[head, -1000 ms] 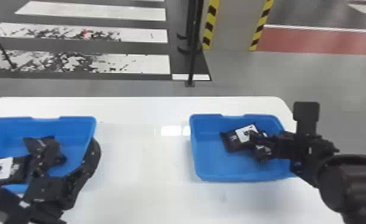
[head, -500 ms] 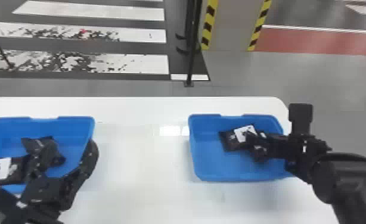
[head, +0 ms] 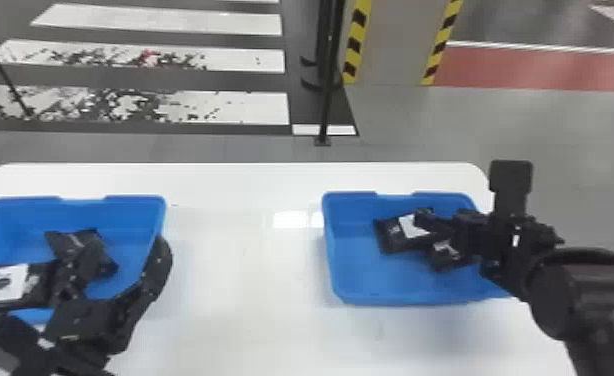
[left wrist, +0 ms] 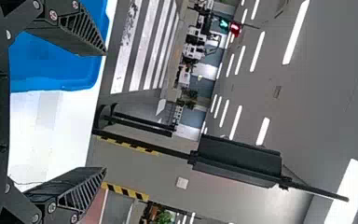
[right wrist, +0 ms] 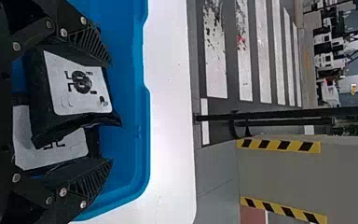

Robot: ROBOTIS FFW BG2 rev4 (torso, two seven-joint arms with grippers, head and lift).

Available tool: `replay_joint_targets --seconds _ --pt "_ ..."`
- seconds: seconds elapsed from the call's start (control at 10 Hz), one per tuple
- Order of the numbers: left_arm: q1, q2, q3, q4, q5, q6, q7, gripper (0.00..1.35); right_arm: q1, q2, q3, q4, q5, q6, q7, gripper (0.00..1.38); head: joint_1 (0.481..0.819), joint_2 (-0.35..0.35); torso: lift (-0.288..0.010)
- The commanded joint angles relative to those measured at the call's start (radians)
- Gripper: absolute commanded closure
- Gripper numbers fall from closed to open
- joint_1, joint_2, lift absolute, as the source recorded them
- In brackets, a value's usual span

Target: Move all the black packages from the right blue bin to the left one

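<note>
With my right claw (right wrist: 111, 113) spread in the right bin (head: 396, 295), its fingers flank overlapping black packages (right wrist: 37, 93), probably so I can pinch one for the left bin (head: 131, 215), where my left claw (left wrist: 105, 111) hangs open too.

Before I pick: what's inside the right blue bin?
In the right blue bin, a white-labelled black package partly covers a lower package. The latter's covered part, and whatever the right end effector hides, can't be seen.
</note>
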Motion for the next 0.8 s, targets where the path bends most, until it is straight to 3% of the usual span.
replay_joint_targets --seconds 0.0,0.5,0.6,0.7 --pt "0.002 0.0 0.004 0.0 0.0 0.0 -0.003 0.17 -0.003 0.002 0.007 -0.004 -0.001 0.019 -0.006 0.33 0.695 -0.092 -0.154" --pt "0.007 -0.003 0.01 0.0 0.004 0.0 -0.006 0.18 -0.04 0.003 0.031 0.059 0.007 0.029 -0.015 0.36 0.695 -0.076 -0.154" --pt "0.007 -0.003 0.012 0.0 0.004 0.002 -0.007 0.18 -0.047 0.003 0.031 0.072 0.003 0.046 -0.014 0.47 0.695 -0.076 -0.154" --pt "0.007 -0.003 0.014 0.0 0.004 0.002 -0.01 0.18 -0.052 0.002 0.031 0.086 -0.009 0.054 -0.012 0.7 0.695 -0.077 -0.154"
